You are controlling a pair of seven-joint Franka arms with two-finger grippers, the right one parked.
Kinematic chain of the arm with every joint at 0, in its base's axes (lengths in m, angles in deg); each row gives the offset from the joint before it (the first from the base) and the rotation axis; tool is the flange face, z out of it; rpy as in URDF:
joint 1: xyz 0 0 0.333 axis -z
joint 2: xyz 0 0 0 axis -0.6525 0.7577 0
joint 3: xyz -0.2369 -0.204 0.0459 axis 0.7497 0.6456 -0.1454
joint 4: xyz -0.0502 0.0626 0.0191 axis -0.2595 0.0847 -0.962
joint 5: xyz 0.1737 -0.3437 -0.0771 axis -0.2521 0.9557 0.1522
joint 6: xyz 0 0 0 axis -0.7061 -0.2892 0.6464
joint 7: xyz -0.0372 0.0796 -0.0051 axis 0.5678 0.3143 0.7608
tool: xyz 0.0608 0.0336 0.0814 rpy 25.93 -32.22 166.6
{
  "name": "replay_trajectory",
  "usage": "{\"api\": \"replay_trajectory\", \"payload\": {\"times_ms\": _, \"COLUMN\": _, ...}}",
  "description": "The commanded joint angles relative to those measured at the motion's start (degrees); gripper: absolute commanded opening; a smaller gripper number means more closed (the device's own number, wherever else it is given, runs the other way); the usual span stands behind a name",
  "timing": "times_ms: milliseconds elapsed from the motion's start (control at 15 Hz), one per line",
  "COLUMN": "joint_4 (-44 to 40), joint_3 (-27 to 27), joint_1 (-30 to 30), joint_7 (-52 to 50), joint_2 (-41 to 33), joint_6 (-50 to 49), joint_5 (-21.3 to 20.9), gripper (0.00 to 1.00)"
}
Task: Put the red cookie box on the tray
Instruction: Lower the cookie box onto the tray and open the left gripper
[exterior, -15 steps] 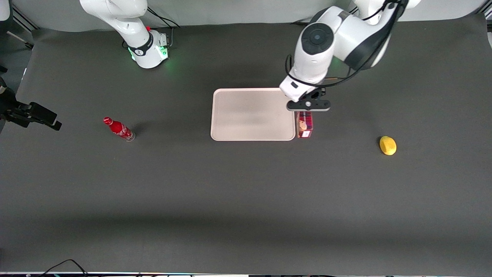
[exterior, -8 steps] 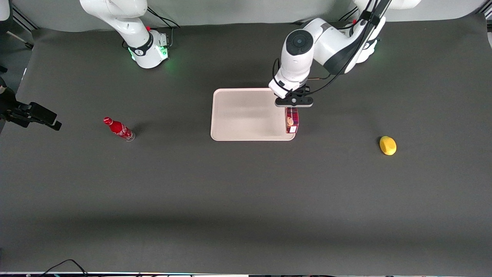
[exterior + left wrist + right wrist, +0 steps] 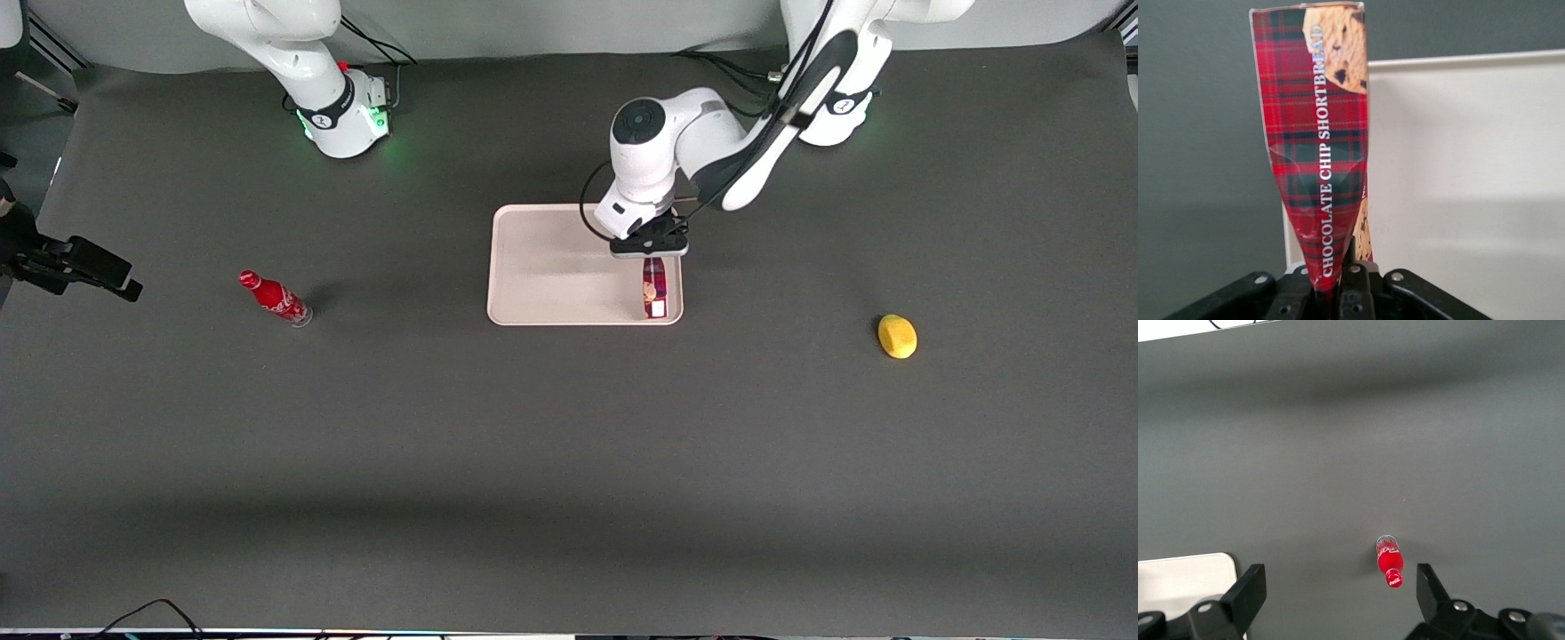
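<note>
The red cookie box [image 3: 654, 289], a slim tartan carton with cookie pictures [image 3: 1317, 140], hangs lengthwise over the tray [image 3: 560, 267], along the tray's edge toward the working arm's end of the table. My left gripper [image 3: 651, 251] is shut on the box's end farther from the front camera, squeezing the cardboard [image 3: 1331, 280] flat between its fingers. The pale tray [image 3: 1465, 173] with its low rim lies directly under the box. Whether the box touches the tray floor I cannot tell.
A small red soda bottle [image 3: 275, 299] lies toward the parked arm's end of the table. A yellow lemon-like fruit [image 3: 897, 336] sits toward the working arm's end, a bit nearer the front camera than the tray.
My gripper has carried the box sideways from the table beside the tray to above the tray's inside edge, and it hangs lower now.
</note>
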Motion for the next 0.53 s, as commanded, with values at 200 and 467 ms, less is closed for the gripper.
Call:
{"api": "replay_trajectory", "payload": {"times_ms": 200, "joint_4": -1.06, "joint_3": -0.02, "joint_1": 0.43, "joint_7": -3.4, "joint_2": 4.08, "joint_6": 1.92, "joint_5": -3.99, "gripper": 0.0}}
{"api": "replay_trajectory", "payload": {"times_ms": 467, "joint_4": -1.32, "joint_3": 0.07, "joint_1": 0.43, "joint_7": -3.4, "joint_2": 4.34, "joint_6": 1.92, "joint_5": -3.9, "gripper": 0.92}}
